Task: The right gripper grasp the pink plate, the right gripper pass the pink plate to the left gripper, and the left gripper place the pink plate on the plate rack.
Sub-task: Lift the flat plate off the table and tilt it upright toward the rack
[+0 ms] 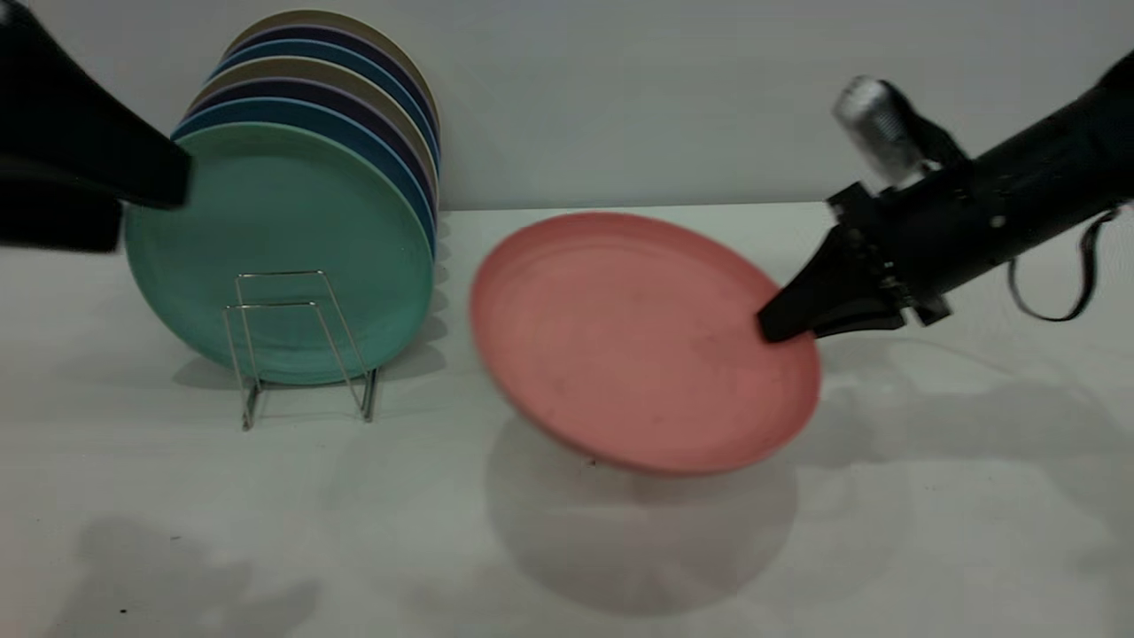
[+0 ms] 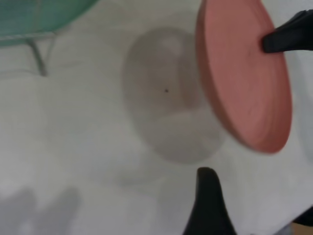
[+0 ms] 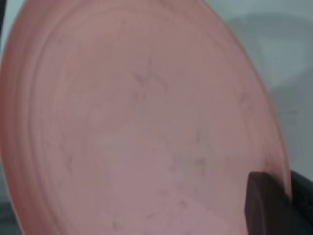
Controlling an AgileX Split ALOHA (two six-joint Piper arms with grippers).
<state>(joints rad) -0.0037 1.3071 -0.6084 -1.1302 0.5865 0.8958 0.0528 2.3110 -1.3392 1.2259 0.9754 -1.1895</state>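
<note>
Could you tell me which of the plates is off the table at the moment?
The pink plate: the right pincer grips its rim and holds it tilted above its shadow. The teal plate and those behind it stand in the rack.

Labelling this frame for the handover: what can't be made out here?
- Left pincer: exterior view cuts it at the edge; left wrist view shows one fingertip, though it is open.
- Plate rack: rear loops hidden behind the teal-green plate.
- Pink plate: underside unseen; right pincer grips its rim.
</note>
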